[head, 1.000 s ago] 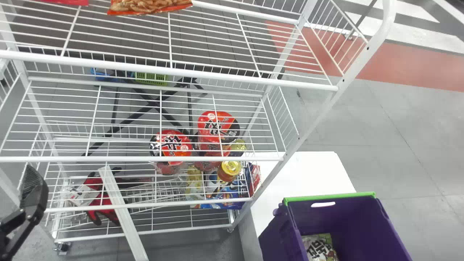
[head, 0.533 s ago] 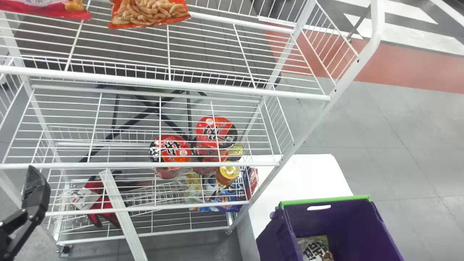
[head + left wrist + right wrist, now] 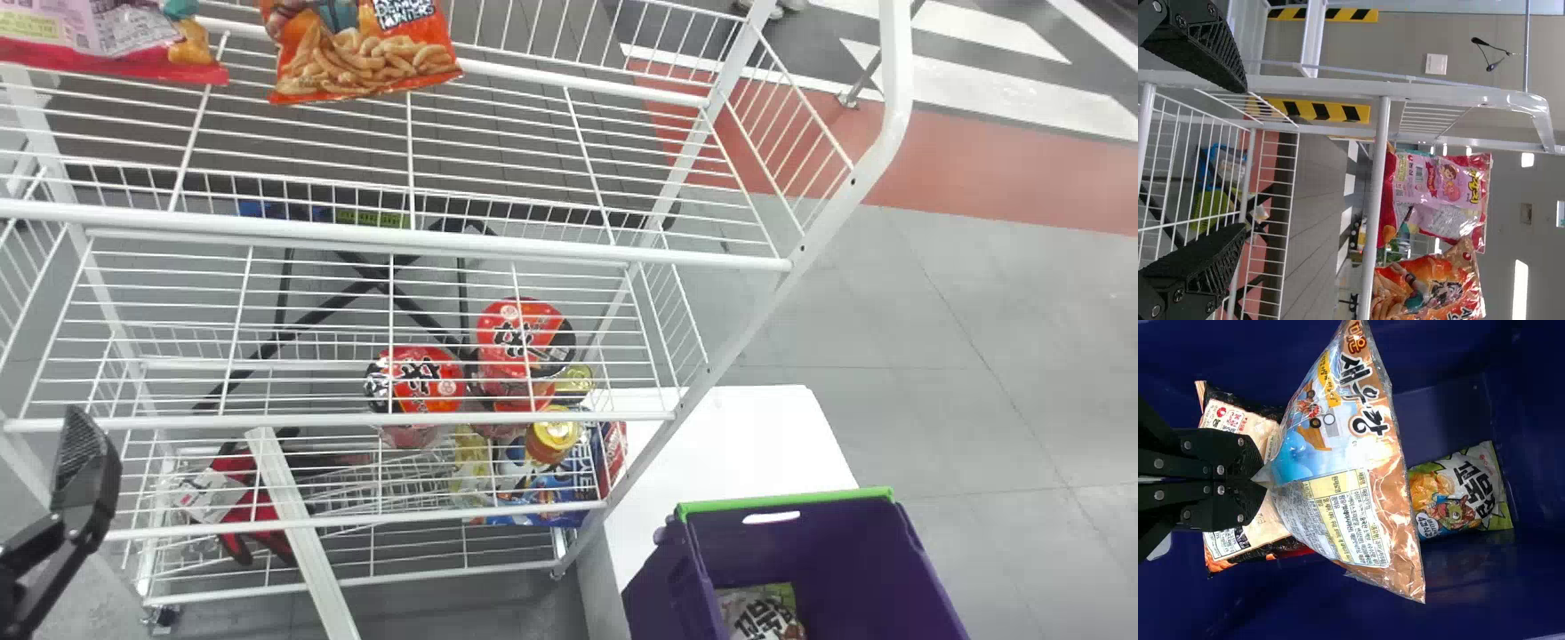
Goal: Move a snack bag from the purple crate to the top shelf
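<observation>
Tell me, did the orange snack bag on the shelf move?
No. The orange snack bag still meets the white rail at the same spot. It looks lower in the head view, but the shelf does too.

Grey flooring (image 3: 1005, 311) with thin seams runs up to a red band (image 3: 987, 169), then dark ground with white stripes (image 3: 978, 80). A white table (image 3: 756, 436) has a rounded corner; black crossed legs (image 3: 356, 287) stand elsewhere. The left wrist view shows 2 yellow-and-black striped strips (image 3: 1318, 111) and bright lights (image 3: 1519, 290).
</observation>
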Robot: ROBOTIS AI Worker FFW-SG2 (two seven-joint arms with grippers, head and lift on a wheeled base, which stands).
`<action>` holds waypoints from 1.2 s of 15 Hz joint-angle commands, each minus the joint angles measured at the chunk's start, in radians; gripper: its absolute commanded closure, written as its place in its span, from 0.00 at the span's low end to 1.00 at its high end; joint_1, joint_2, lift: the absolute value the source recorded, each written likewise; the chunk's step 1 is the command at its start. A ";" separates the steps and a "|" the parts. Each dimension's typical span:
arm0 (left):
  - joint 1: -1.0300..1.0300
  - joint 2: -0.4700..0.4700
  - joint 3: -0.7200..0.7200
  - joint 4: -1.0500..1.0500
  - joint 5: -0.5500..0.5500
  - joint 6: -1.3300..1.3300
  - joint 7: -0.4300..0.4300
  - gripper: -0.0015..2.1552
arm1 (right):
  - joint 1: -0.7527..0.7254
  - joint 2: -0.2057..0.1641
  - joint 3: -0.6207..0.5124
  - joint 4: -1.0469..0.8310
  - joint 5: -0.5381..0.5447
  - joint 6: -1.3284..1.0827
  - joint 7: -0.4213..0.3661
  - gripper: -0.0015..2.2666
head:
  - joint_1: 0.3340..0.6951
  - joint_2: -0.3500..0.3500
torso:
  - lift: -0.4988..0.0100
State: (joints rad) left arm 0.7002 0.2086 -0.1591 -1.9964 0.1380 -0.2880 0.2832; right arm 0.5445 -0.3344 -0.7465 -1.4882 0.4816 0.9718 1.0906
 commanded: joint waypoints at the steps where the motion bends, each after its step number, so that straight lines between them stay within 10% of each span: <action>1: 0.004 0.000 0.001 -0.002 0.000 -0.007 0.002 0.04 | -0.001 0.000 -0.001 -0.003 0.000 0.000 0.000 0.70 | 1.00 0.00 | 0.59; 18: 0.013 0.000 -0.002 -0.007 0.000 -0.029 -0.001 0.04 | -0.006 0.000 -0.016 -0.026 0.000 0.012 0.020 0.70 | 1.00 0.00 | 0.72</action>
State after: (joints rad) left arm 0.7131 0.2086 -0.1610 -2.0030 0.1380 -0.3154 0.2830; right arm 0.5384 -0.3341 -0.7604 -1.5108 0.4816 0.9807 1.1094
